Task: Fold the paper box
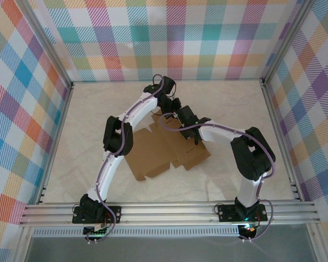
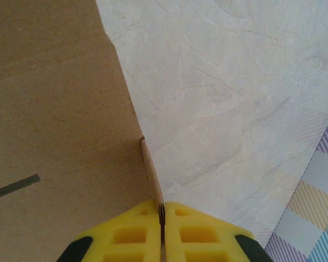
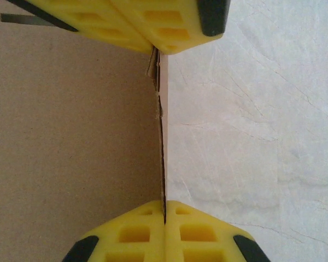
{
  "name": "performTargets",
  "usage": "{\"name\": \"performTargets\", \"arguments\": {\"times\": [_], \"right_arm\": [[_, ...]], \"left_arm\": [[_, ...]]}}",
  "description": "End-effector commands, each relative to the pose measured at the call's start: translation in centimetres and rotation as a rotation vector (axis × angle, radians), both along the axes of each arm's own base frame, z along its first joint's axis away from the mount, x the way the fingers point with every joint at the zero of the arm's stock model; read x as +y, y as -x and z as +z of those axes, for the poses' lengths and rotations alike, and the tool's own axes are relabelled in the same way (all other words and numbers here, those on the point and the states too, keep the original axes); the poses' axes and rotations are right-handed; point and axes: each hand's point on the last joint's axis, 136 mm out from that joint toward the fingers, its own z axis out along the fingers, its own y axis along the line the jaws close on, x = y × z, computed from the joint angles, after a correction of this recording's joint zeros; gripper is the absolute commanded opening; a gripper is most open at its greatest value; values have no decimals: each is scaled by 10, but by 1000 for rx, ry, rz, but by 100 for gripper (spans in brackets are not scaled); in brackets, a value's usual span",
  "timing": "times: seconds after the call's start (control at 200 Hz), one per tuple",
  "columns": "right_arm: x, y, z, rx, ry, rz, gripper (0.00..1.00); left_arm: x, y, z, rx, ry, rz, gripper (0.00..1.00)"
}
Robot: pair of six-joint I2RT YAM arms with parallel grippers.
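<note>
The paper box (image 1: pixel 153 155) lies flat and unfolded in the middle of the worktop (image 1: pixel 235 109). It is turned askew, with its long axis roughly left to right. At its far edge the left gripper (image 2: pixel 162 206) and the right gripper (image 3: pixel 164 204) face each other, each pinched tight on the cardboard edge.

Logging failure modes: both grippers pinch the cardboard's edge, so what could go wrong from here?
1. Left gripper and right gripper both pinch one thin raised flap of the paper box; uneven pulling could tear it, and its edge looks frayed.
2. The grippers face each other along that flap and might collide.
3. The unheld sheet may slide instead of creasing.
</note>
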Motion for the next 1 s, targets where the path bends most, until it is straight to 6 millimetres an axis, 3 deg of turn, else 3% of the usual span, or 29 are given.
{"name": "performTargets", "arguments": {"times": [0.0,0.04,0.095,0.18,0.345,0.42,0.47,0.505,0.525,0.55,0.645,0.705,0.83,0.995], "right_arm": [[6,-11,12,-56,-8,3,0],[7,-10,13,-56,-8,3,0],[6,-11,12,-56,-7,2,0],[6,-11,13,-56,-11,1,0],[8,-11,13,-56,-19,1,0],[8,-11,13,-56,-19,-1,0],[8,-10,13,-56,-20,-4,0],[7,-11,12,-54,-23,-10,0],[7,-11,12,-53,-25,-12,0],[7,-10,13,-55,-28,-13,0],[7,-10,13,-55,-33,-19,0],[6,-10,13,-57,-36,-22,0],[4,-8,13,-56,-46,-30,0],[-1,-6,13,-43,-88,-54,0]], "left_arm": [[-5,8,1,16,8,-17,7],[-5,7,2,14,9,-16,12],[-4,7,1,14,6,-13,30],[-4,6,1,11,6,-12,31],[-5,6,2,11,11,-13,10],[-4,6,2,10,8,-12,12],[-4,6,3,8,10,-15,24],[-4,6,5,4,11,-16,24],[-5,6,6,1,12,-18,18],[-5,6,5,1,13,-21,0],[-6,7,9,-2,22,-30,0],[-3,6,12,-17,12,-23,35],[5,3,25,-66,-1,-20,51],[35,2,46,-143,-65,-4,82]]}}
